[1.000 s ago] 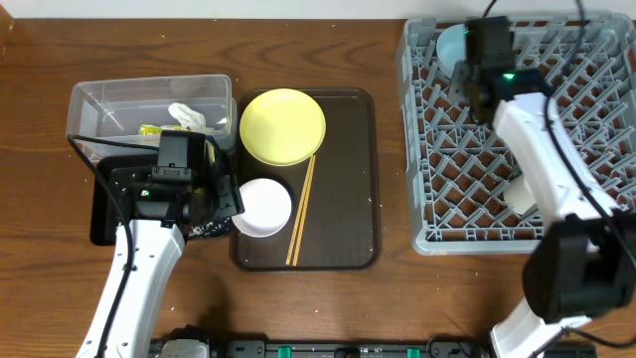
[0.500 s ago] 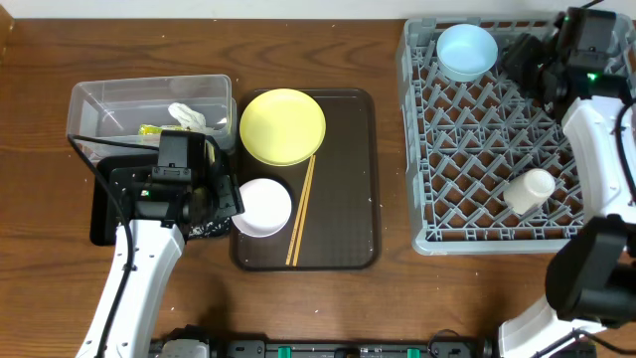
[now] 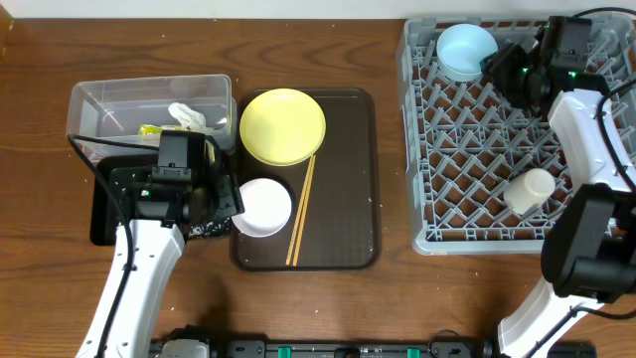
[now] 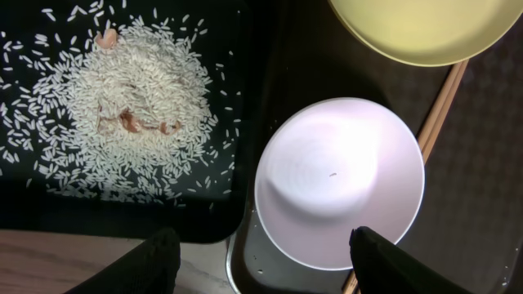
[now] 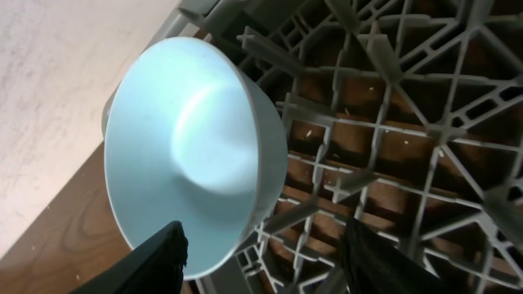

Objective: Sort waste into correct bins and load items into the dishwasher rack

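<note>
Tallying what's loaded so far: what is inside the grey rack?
A light blue bowl sits in the far left corner of the dishwasher rack, and a small pale cup rests near its right front. The right arm covers part of the right side.

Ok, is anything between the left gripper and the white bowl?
Nothing visible. The left gripper hangs open just left of the white bowl, which is empty; the chopsticks lie just beside it.

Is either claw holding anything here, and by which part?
Nothing is held. The left claw is open just left of the round white bowl; the right claw is open near the light blue round bowl, which sits in the grey plastic dishwasher rack.
</note>
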`<state>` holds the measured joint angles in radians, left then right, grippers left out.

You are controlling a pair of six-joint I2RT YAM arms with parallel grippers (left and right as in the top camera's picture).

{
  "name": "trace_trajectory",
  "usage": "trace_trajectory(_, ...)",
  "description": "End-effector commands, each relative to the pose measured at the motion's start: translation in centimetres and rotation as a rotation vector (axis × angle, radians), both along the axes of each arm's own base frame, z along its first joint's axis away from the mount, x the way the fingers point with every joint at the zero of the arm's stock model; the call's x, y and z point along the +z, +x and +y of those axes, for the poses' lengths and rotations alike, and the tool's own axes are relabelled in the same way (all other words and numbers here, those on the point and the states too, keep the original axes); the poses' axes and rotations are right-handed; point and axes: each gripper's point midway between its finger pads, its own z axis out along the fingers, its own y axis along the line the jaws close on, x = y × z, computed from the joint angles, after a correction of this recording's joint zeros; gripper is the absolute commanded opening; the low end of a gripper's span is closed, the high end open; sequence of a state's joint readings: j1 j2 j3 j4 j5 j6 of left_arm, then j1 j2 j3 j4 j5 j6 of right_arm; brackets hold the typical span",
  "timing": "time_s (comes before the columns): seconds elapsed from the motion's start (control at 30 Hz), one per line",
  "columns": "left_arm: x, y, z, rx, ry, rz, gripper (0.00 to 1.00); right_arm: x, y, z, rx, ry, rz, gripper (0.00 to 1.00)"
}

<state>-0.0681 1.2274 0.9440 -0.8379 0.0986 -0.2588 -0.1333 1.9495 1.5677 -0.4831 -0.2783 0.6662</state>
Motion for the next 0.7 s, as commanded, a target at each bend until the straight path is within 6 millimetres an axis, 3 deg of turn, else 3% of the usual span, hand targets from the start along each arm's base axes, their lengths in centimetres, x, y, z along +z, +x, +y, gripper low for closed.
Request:
trace_trajectory(0.0, 0.14, 0.08, 0.1, 0.007, 0.0, -0.001, 0.69, -1.78, 0.32, 0.9, -0.005, 0.036, 0.034, 0.59)
trace_trajectory(0.2, 0.14, 0.08, 0.1, 0.007, 0.0, -0.001, 0.7, -2.28, 1.01, 1.04, -0.004, 0.026, 0.019, 0.51)
trace_trajectory(0.27, 0.14, 0.08, 0.1, 0.007, 0.0, -0.001, 0.7, -2.49, 1.05, 1.04, -0.005, 0.024, 0.022, 0.4)
trace_trajectory(0.33, 0.14, 0.08, 0.1, 0.007, 0.0, -0.001, 0.69, -2.5, 1.05, 1.06, -0.005, 0.024, 0.022, 0.23)
trace_trajectory(0.47, 0.13, 0.07, 0.1, 0.007, 0.0, -0.001, 0.69, -2.49, 1.06, 0.99, -0.007, 0.021, 0.021, 0.01)
trace_trajectory(0.67, 0.11, 0.0, 0.1, 0.008, 0.0, 0.002, 0.69, -1.62, 0.99, 0.98, 0.064, -0.043, -0.012, 0.01)
